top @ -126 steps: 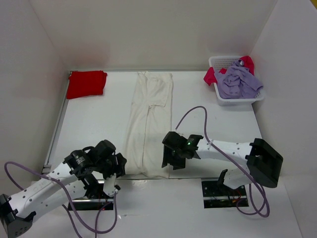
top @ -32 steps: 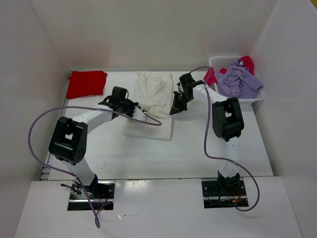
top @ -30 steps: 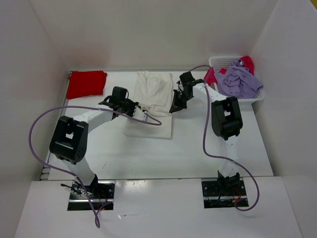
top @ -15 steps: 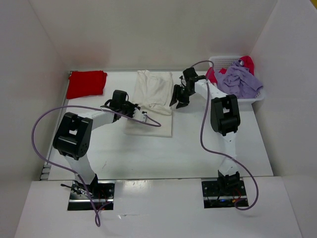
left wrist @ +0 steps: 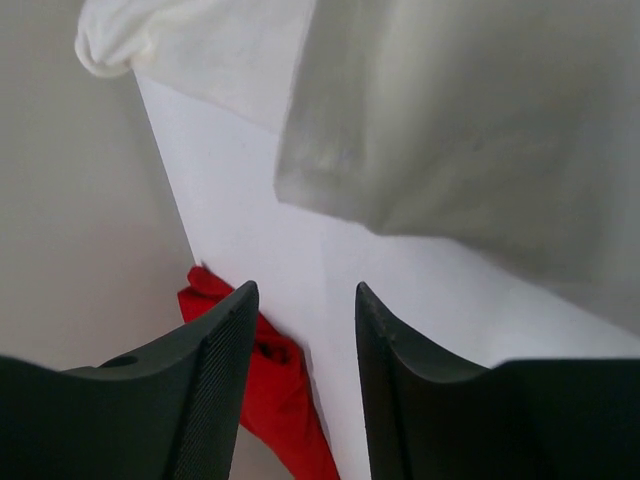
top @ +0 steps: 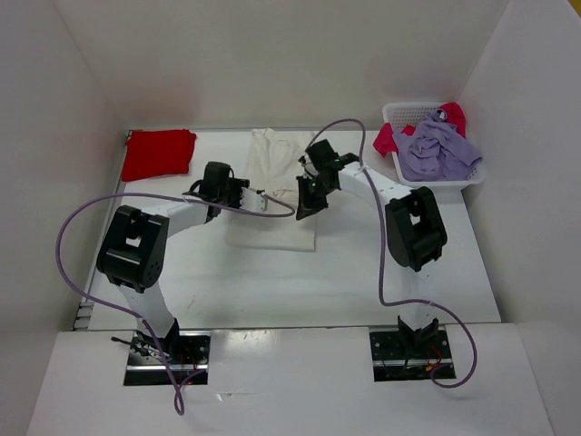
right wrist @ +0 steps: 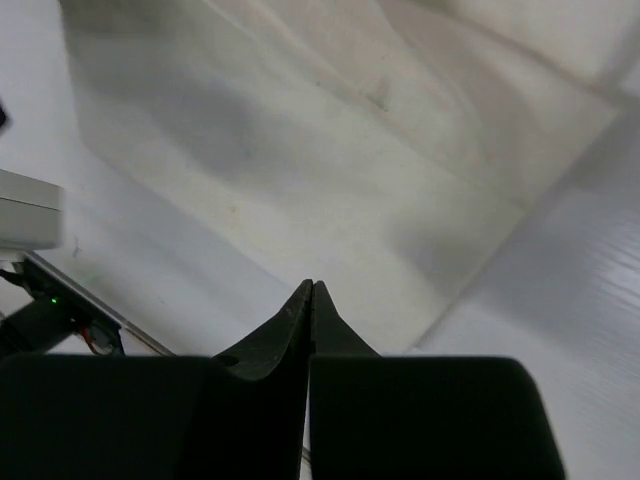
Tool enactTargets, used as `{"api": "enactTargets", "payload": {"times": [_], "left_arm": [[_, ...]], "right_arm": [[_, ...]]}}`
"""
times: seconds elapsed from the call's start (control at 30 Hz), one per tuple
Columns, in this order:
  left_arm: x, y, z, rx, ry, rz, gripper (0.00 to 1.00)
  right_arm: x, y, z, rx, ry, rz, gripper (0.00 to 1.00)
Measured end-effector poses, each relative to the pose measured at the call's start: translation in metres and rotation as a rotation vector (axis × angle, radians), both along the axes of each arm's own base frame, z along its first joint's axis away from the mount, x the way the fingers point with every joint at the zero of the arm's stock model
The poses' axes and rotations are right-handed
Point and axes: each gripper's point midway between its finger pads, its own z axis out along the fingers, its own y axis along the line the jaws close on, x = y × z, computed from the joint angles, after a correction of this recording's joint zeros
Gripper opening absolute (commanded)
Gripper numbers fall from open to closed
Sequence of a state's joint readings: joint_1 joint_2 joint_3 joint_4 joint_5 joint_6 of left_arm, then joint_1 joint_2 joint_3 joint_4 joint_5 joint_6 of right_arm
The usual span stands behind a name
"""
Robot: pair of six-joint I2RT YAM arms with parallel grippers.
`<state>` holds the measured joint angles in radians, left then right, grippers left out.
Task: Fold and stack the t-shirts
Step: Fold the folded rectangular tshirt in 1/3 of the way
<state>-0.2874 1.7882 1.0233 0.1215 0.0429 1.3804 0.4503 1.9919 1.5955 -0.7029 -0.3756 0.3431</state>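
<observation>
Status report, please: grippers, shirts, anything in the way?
Left gripper open, empty. Right gripper shut, empty, over the off-white shirt, part folded. Red shirt folded far left; lavender shirt in basket. Purple cable crosses the off-white shirt.

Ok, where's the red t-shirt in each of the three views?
Top external: red t-shirt at the far left corner of the table.
Left wrist: low in the picture, left of centre.
Right wrist: not in it.
Shared landmark: the off-white t-shirt, seen in all three views.
</observation>
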Motion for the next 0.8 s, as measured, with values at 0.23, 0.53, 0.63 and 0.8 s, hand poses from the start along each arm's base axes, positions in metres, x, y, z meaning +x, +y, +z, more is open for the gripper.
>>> {"api": "enactTargets", "payload": {"times": [0.23, 0.53, 0.63, 0.8], "left_arm": [[0.0, 0.031, -0.001, -0.013, 0.039, 0.159, 0.54], [-0.019, 0.038, 0.013, 0.052, 0.074, 0.192, 0.54], [-0.03, 0.027, 0.036, 0.066, 0.053, 0.142, 0.58], [-0.07, 0.009, 0.056, 0.102, 0.076, -0.025, 0.7]], "right_arm": [[-0.008, 0.019, -0.057, -0.044, 0.128, 0.041, 0.0], [0.116, 0.028, -0.045, -0.189, -0.111, -0.091, 0.0], [0.161, 0.027, -0.013, -0.184, -0.248, -0.154, 0.01], [0.165, 0.005, 0.001, -0.208, -0.242, -0.193, 0.11]]}}
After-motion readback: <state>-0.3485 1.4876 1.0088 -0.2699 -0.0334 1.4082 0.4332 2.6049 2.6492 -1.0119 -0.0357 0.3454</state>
